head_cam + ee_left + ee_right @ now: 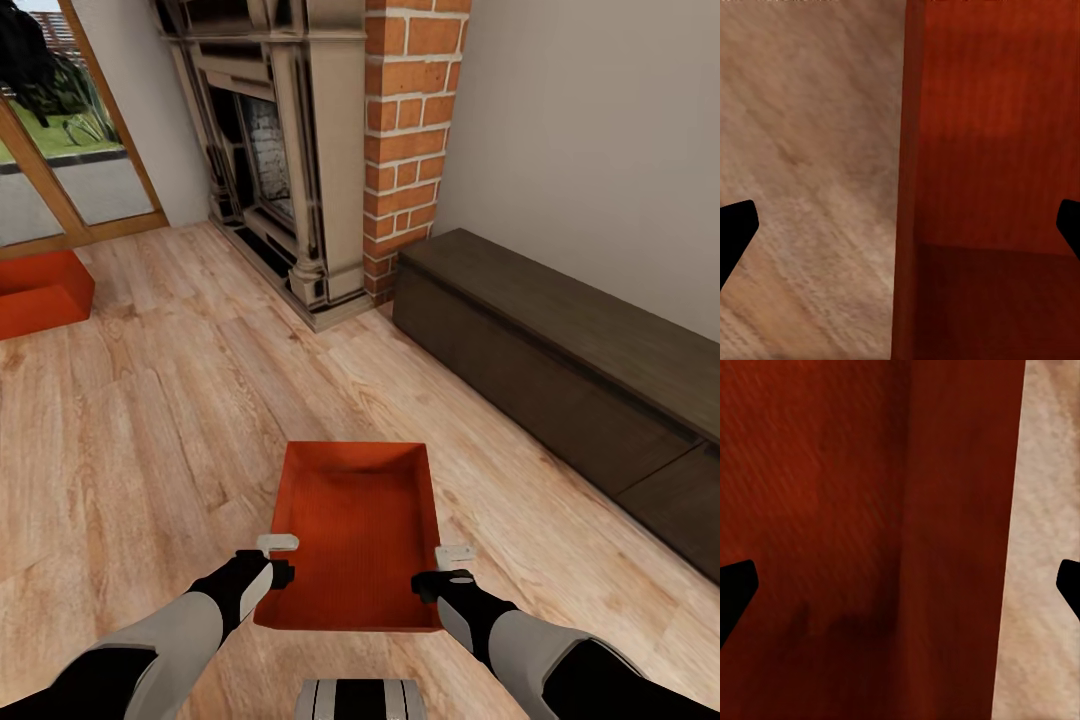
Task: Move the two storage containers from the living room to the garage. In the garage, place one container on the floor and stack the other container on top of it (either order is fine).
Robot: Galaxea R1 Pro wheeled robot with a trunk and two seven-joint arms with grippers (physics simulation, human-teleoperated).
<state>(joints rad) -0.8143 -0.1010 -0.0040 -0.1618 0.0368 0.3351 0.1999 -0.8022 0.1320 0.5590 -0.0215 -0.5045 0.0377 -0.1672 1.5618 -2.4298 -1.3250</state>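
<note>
Between the two grippers sits the near storage container (355,530) on the living room's wood floor (170,420): left gripper (281,560) jaws stand apart and straddle its left wall, one fingertip (735,229) outside over the planks and the other inside the bin, and right gripper (440,570) does the same on the right wall, fingertip (736,589) inside. Neither looks clamped yet, though the wrist views are too tight to be sure of contact. Task barely started: second container (40,292) sits well apart by the glass door (70,170), near the fireplace (290,160); both bins remain to be carried to the garage and stacked.
</note>
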